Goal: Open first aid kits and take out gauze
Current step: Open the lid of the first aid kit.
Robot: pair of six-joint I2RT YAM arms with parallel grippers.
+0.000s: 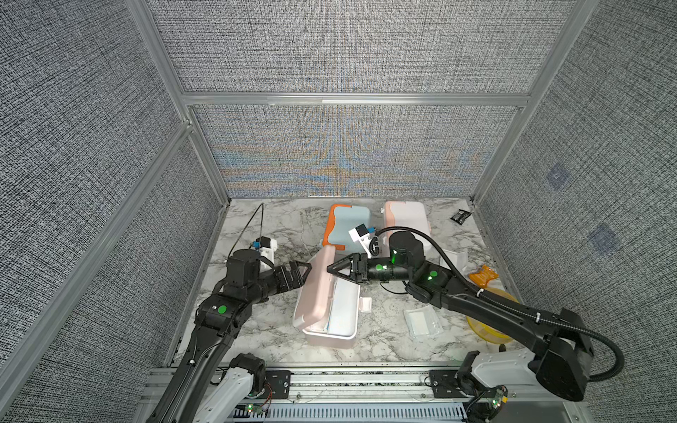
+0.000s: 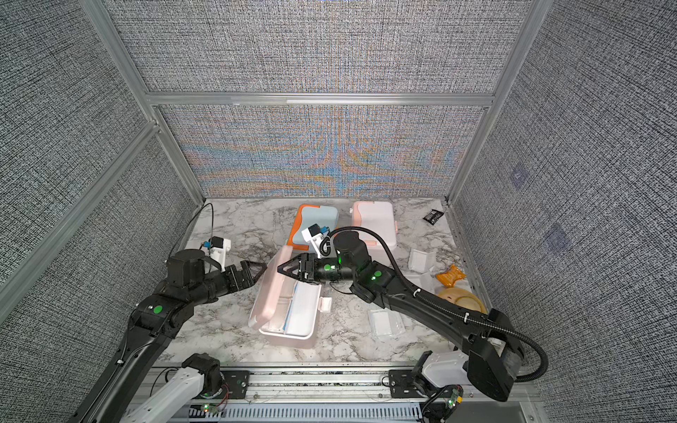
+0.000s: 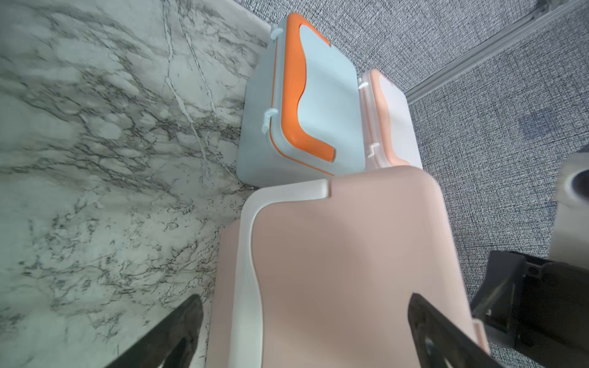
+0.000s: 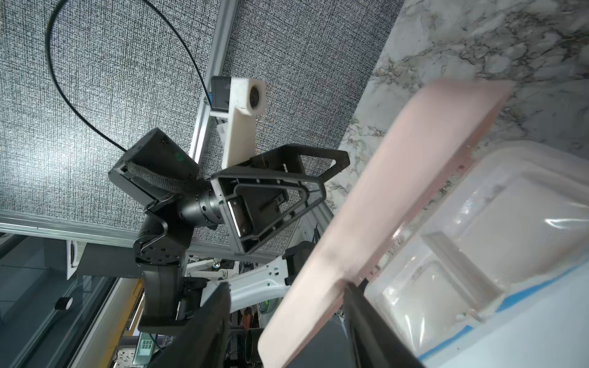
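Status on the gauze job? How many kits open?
Done: pink kit open, lid up; one wrapped gauze pad lies on the table beside it. In hand: right pincer straddles that lid, left pincer open at its outer face; wrapped items show inside. Left: blue-and-orange kit and white-and-peach kit, both closed at the back.

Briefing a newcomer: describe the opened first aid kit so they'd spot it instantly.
On the marble table, go to the near edge, centre. The pink kit sits there: its lid is raised, while the blue kit and white kit behind it are shut.
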